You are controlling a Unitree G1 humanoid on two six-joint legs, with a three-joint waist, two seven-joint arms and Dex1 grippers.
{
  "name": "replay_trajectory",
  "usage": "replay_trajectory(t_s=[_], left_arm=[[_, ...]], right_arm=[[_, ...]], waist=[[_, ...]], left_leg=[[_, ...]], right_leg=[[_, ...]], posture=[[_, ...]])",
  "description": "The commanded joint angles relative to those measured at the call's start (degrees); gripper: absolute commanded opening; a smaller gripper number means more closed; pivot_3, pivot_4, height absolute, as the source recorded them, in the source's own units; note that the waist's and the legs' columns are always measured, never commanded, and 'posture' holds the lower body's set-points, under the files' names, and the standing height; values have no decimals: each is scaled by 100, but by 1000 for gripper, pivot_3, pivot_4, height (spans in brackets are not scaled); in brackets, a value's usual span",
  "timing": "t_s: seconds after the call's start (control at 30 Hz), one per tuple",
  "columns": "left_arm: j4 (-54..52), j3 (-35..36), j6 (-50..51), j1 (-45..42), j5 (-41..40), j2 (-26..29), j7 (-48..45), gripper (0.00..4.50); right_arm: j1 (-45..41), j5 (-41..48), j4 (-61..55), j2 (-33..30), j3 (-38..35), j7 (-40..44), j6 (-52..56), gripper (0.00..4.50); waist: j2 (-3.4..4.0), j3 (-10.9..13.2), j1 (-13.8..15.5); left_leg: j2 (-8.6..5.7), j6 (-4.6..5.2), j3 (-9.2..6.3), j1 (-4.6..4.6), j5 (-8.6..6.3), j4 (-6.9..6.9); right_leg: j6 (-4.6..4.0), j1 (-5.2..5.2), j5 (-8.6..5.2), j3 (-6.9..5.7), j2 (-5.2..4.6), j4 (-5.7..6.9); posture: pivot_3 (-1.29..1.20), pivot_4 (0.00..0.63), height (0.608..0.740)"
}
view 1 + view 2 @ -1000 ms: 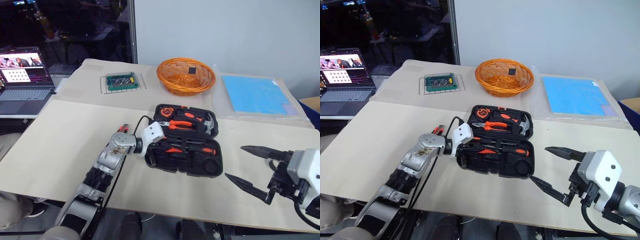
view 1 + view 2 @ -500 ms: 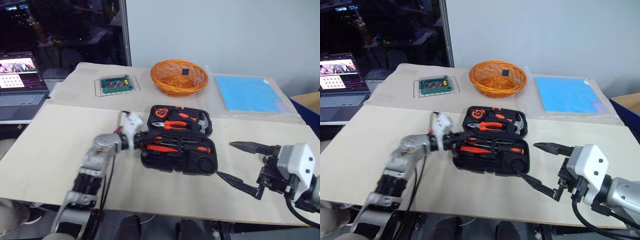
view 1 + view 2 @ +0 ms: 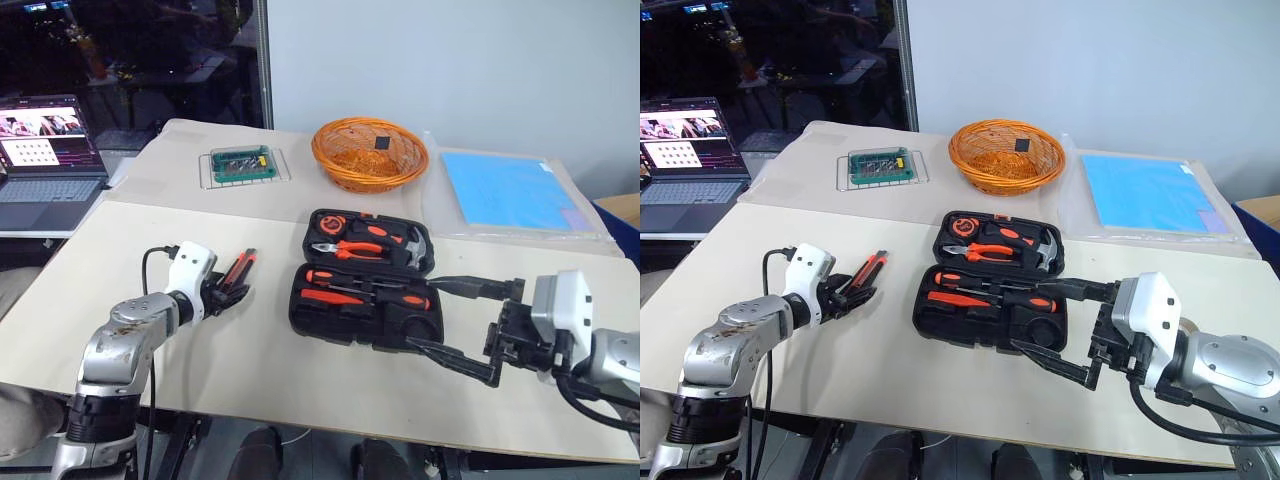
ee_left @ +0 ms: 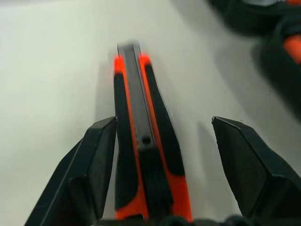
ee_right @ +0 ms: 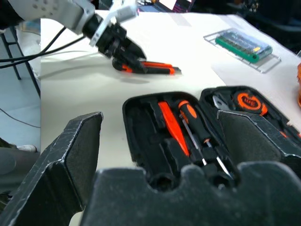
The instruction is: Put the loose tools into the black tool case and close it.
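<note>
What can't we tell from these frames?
- Left gripper around utility knife: its butt end is cut off by the left wrist view's bottom edge; contact unclear.
- Tool case: near-right edge partly hidden by right gripper in head views.
- Basket: dark item inside too small.

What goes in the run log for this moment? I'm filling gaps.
left gripper: open, astride utility knife on table | right gripper: open, empty, beside black tool case | case: open

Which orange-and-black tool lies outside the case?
The utility knife, on the bare table between the left end effector's open fingers; the others sit in the case.
</note>
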Motion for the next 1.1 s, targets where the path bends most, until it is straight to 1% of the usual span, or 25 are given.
replay_trajectory(t_s=[0.03, 0.07, 0.17, 0.2, 0.27, 0.3, 0.37, 0.47, 0.53, 0.57, 0.63, 0.7, 0.73, 0.83, 0.93, 1.03, 1.1], left_arm=[[34, -61, -253, -21, 60, 24, 44, 2150], [34, -28, -302, -7, 49, 22, 48, 1792], [-103, 202, -653, -11, -227, -32, -201, 1790], [-246, 334, -840, -52, -481, -70, -446, 1790], [-499, 418, -1075, -149, -909, 44, -1039, 1790], [-613, 341, -1022, -259, -1154, 203, -1456, 1790], [-782, -28, -1016, -571, -1422, 485, -2195, 1790], [-779, -704, -1034, -1052, -1474, 710, -2888, 1790], [-613, -1482, -1295, -1400, -1069, 772, -3326, 1790], [-475, -1835, -1647, -1567, -846, 711, -3580, 1790], [-84, -2459, -2024, -1925, -472, 535, -3891, 1790], [464, -2940, -2699, -2196, 54, 381, -4065, 1790], [740, -3134, -2833, -2332, 238, 308, -4141, 1790], [1517, -3487, -3242, -2667, 718, -8, -4100, 1790], [1994, -3657, -3514, -2825, 1007, -215, -4171, 1790], [2184, -3792, -3659, -2905, 1144, -267, -4463, 1790], [2110, -3815, -3646, -2897, 1067, -260, -4743, 1790]], right_arm=[[15, -10, -71, -33, -106, 18, -142, 4500], [63, -8, -86, -23, -151, 16, -144, 4500], [189, -33, -125, 8, -226, -3, -162, 4500], [249, -48, -140, 22, -257, -8, -175, 4500], [388, -75, -163, 48, -355, -11, -214, 4500], [505, -67, -178, 59, -475, 38, -246, 4500], [791, -50, -182, 59, -792, 189, -320, 4500], [1165, -69, -111, 41, -1213, 420, -415, 4500], [1446, -74, -19, 29, -1564, 634, -433, 4500], [1575, -66, 26, 17, -1752, 744, -433, 4500], [1791, -27, 100, -15, -2098, 936, -421, 4500], [1930, 6, 134, -52, -2341, 1067, -408, 4500], [1968, 29, 140, -65, -2426, 1099, -388, 4500], [2044, 45, 107, -72, -2550, 1131, -354, 4500], [2097, 110, -31, -57, -2607, 1063, -285, 4500], [2152, 145, -143, -33, -2627, 990, -245, 4500], [2169, 145, -180, -25, -2612, 948, -225, 4500]], waist=[[0, 0, 3], [0, 0, 9], [-1, 0, 16], [-1, 0, 17], [-2, 1, 18], [-2, 1, 23], [-2, 2, 35], [2, 2, 68], [4, 1, 42], [4, 1, 35], [4, 1, 34], [5, 2, 32], [5, 2, 17], [7, 3, -11], [8, 5, -1], [8, 5, 22], [9, 5, 25]], left_leg=[[0, 0, 0, -2, 0, -1], [1, 0, 0, -3, 0, -2], [3, 0, 1, -12, 0, -5], [3, 0, 2, -20, 0, -5], [4, 1, 0, -38, 1, -2], [3, 2, -1, -45, 1, 0], [1, 2, -4, -53, 1, 2], [-3, 2, -5, -56, 1, 3], [-3, 2, -1, -53, 1, 6], [-5, 4, -2, -53, 2, 7], [-5, 16, -4, -53, 10, 6], [-4, 33, -6, -54, 20, 9], [-4, 43, -7, -54, 27, 10], [-2, 46, -10, -54, 28, 10], [-3, 46, -14, -57, 28, 13], [-4, 47, -14, -60, 27, 13], [-5, 47, -14, -60, 27, 13]], right_leg=[[-1, 0, 0, 0, 0, 0], [-2, 0, -1, 0, 0, -1], [-2, 2, -1, 0, 1, 0], [-3, 2, 0, 0, 1, 0], [-2, -7, 1, 0, 2, 0], [-2, -11, 1, 0, 2, 0], [0, -12, 0, -3, 3, -1], [1, -8, -1, -7, 2, -6], [3, 0, 0, -5, 2, -16], [4, 1, 0, -5, 2, -16], [5, 0, 0, -5, 6, -15], [4, -1, 0, -5, 9, -14], [4, -2, 0, -5, 11, -13], [5, -3, 0, -1, 16, -12], [8, -4, -1, -1, 16, -12], [15, -4, 1, -2, 14, -13], [19, -4, 3, -2, 13, -13]], posture=[[0, 150, 740], [0, 150, 740], [0, 150, 740], [0, 150, 740], [0, 150, 740], [0, 150, 740], [0, 150, 740], [0, 150, 740], [0, 150, 740], [0, 150, 740], [0, 150, 740], [0, 150, 740], [0, 150, 740], [0, 150, 740], [0, 150, 740], [0, 150, 740], [0, 150, 740]])
